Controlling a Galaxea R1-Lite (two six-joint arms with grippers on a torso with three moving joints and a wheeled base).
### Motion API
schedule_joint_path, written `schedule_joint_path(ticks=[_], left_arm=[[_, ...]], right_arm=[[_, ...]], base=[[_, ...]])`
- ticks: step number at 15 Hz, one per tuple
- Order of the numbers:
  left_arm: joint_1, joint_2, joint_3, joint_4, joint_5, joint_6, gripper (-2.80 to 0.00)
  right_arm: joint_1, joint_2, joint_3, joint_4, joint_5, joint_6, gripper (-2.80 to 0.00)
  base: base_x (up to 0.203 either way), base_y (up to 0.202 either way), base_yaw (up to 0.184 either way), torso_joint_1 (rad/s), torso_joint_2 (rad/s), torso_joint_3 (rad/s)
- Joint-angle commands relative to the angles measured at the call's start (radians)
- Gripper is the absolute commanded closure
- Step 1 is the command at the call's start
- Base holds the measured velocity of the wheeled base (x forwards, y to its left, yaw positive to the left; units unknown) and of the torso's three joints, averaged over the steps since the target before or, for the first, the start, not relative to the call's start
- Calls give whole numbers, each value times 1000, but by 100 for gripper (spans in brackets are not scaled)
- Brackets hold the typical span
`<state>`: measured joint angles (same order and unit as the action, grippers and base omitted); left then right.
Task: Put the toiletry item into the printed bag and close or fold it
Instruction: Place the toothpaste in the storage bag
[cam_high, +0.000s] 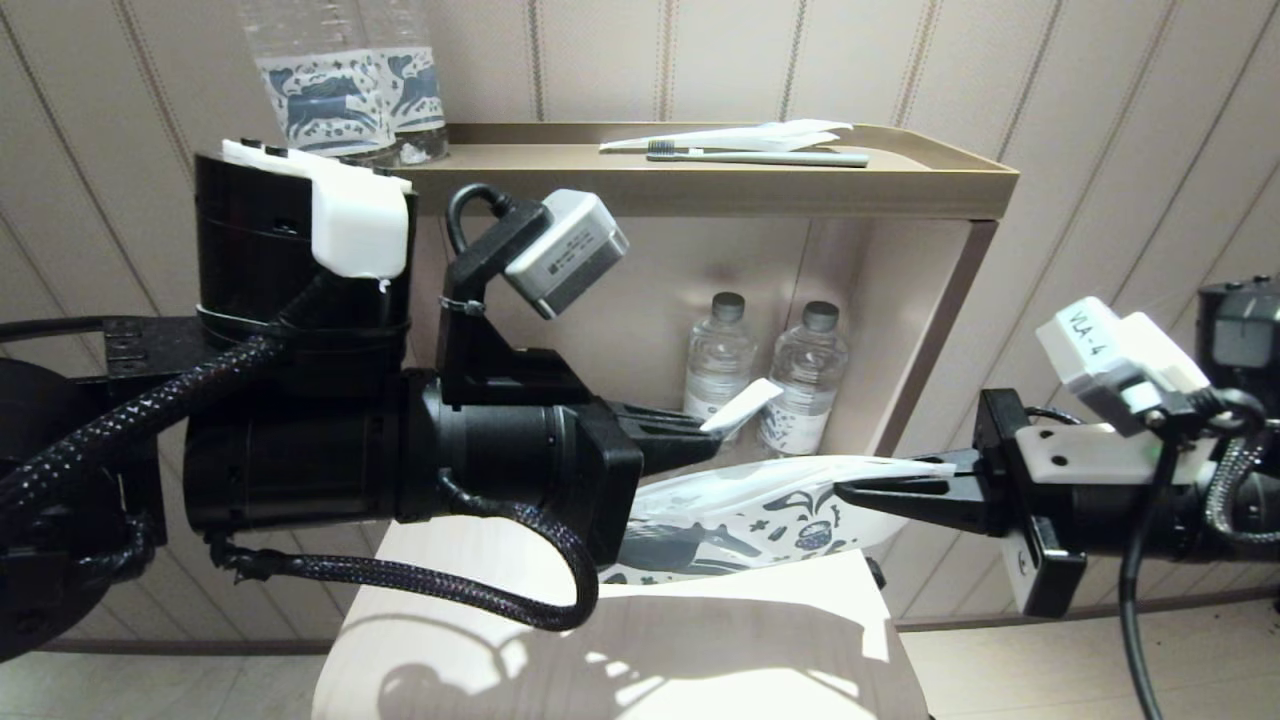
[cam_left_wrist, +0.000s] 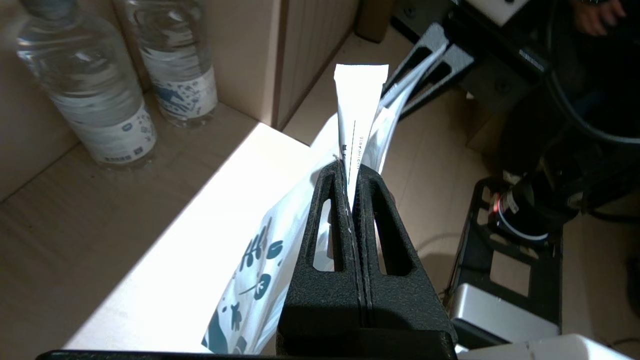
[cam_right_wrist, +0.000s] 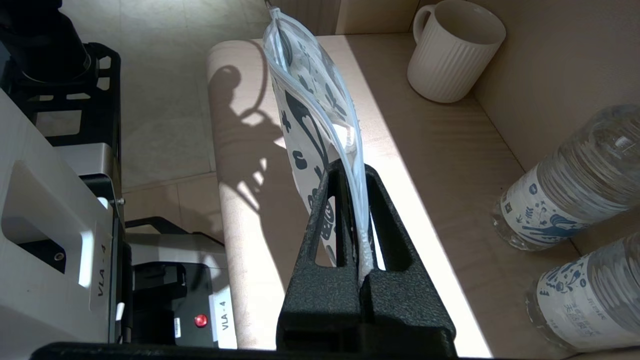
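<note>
The printed bag (cam_high: 740, 520), white with blue-grey horse and motifs, hangs edge-up just above the light table (cam_high: 700, 650). My right gripper (cam_high: 850, 492) is shut on its right end. The right wrist view shows the bag (cam_right_wrist: 310, 105) pinched between those jaws at the gripper (cam_right_wrist: 352, 167), its top edge gaping slightly. My left gripper (cam_high: 712, 428) is shut on the toiletry item (cam_high: 745, 405), a flat white tube. In the left wrist view the tube (cam_left_wrist: 360, 110) sticks out past the gripper (cam_left_wrist: 350, 172), right above the bag (cam_left_wrist: 250, 270). Its tip is outside the bag.
Two water bottles (cam_high: 720, 365) (cam_high: 805, 375) stand in the shelf recess behind the bag. A white ribbed mug (cam_right_wrist: 452, 50) sits farther along that surface. On the upper tray shelf (cam_high: 980, 180) lie a toothbrush (cam_high: 760, 157) and a plain white wrapper (cam_high: 770, 135), beside more bottles (cam_high: 340, 90).
</note>
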<state>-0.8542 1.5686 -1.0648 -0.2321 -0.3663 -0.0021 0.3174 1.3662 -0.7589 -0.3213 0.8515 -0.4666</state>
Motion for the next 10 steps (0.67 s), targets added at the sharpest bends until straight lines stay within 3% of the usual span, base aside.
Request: schedule_joint_path(ticks=[1, 10], left_arm=[[-6, 25, 9, -1, -5, 6, 0], [-39, 31, 78, -9, -6, 56, 0]], right_arm=[[0, -1, 0, -2, 5, -3, 0], [0, 6, -2, -2, 4, -3, 0]], base=[[0, 0, 0, 0, 0, 0], [0, 0, 0, 0, 0, 0]])
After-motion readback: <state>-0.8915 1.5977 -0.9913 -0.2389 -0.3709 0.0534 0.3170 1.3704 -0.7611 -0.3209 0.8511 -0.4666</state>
